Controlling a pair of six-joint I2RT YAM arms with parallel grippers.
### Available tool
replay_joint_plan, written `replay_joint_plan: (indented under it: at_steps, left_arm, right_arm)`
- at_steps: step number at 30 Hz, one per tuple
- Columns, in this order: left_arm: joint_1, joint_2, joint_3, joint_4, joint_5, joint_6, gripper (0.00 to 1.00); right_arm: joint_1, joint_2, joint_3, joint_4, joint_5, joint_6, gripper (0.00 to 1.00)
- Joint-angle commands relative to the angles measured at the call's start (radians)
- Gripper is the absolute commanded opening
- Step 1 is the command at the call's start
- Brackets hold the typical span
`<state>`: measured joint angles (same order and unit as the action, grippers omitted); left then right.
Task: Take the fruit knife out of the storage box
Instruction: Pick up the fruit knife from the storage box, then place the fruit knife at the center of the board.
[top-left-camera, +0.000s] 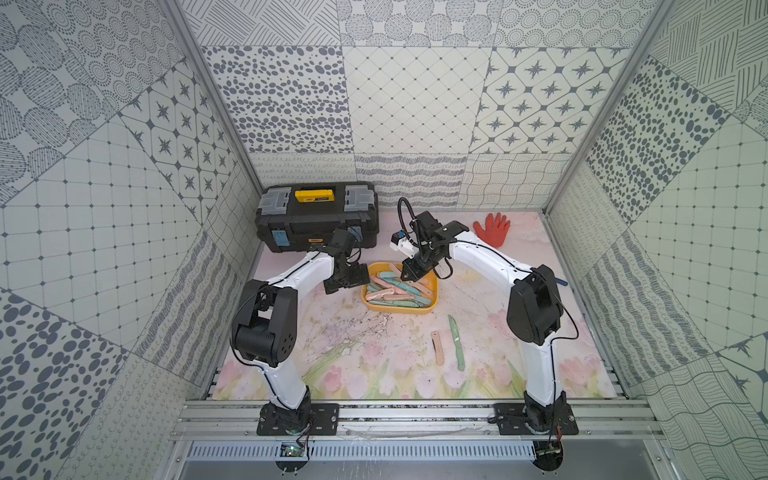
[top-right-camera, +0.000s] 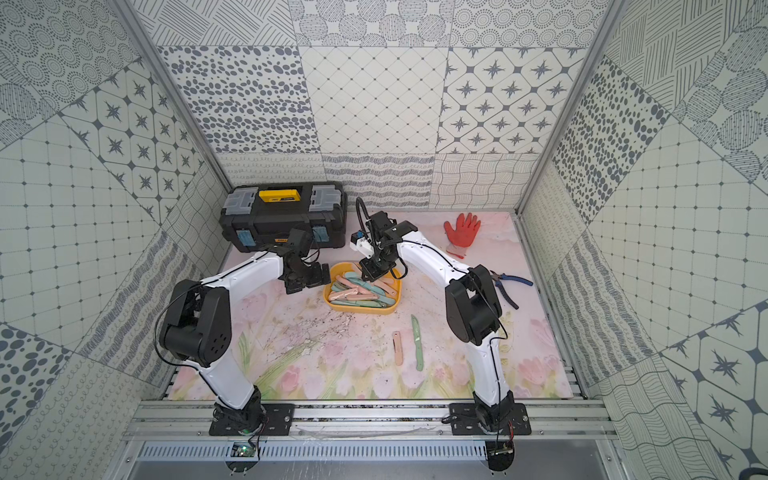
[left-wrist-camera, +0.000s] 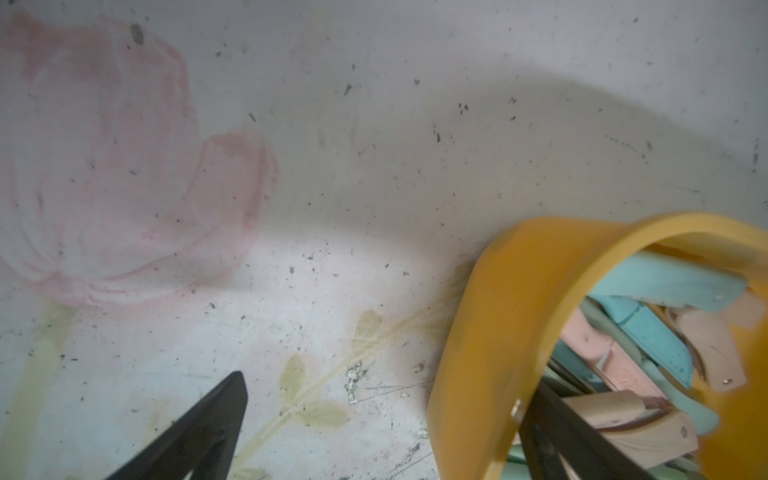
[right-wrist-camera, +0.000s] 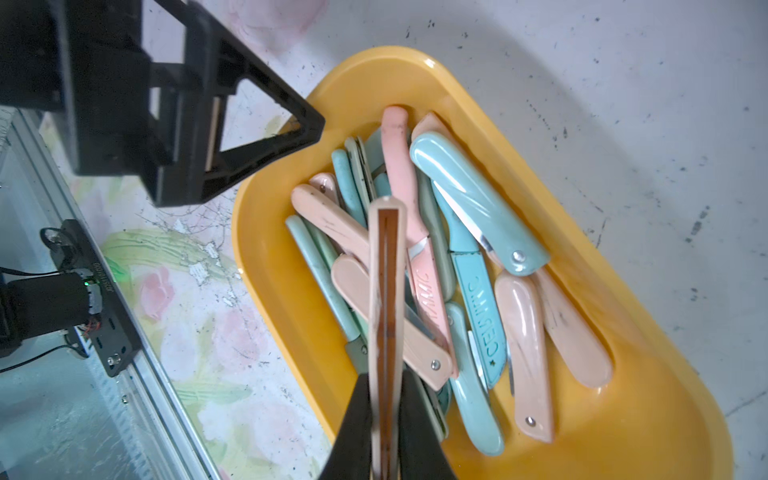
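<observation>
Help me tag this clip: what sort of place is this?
Probably a robot data-collection booth, not a home: two arms bolted to a metal rail, patterned walls closing it in, a floral mat as tabletop.

**Crowded over the box, open mat in front**

Your left gripper (top-left-camera: 344, 282), jaws wide, straddles the storage box (top-left-camera: 399, 309) rim and blocks its left end. Your right gripper (right-wrist-camera: 384, 376), clamped on a pink fruit knife (right-wrist-camera: 386, 291), fills the room above the heaped knives. The black toolbox (top-left-camera: 316, 216) walls off the far left. In front, the mat (top-left-camera: 353, 332) lies open, with 2 loose knives, tan (top-left-camera: 437, 348) and green (top-left-camera: 456, 343), to the right.
</observation>
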<state>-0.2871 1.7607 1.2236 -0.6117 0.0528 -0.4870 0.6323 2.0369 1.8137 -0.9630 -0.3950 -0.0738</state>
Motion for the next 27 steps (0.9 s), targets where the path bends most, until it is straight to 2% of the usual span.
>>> replay_joint_plan:
  at_steps: [1, 16, 21, 27]
  left_arm:
    - [-0.001, -0.018, 0.003, -0.021, -0.021, 0.000, 0.98]
    - [-0.001, -0.020, -0.001, -0.017, -0.008, -0.005, 0.98]
    - [-0.001, -0.018, -0.001, -0.016, -0.013, -0.004, 0.98]
    - [-0.001, -0.011, -0.001, -0.016, -0.016, -0.003, 0.98]
  right_arm:
    - [-0.007, -0.129, -0.101, 0.096, -0.027, 0.085, 0.11]
    - [-0.025, -0.582, -0.688, 0.335, -0.027, 0.406, 0.10]
    - [-0.026, -0.703, -0.839, 0.366, 0.005, 0.480, 0.10]
    - [-0.026, -0.783, -0.948, 0.366, -0.010, 0.555, 0.10]
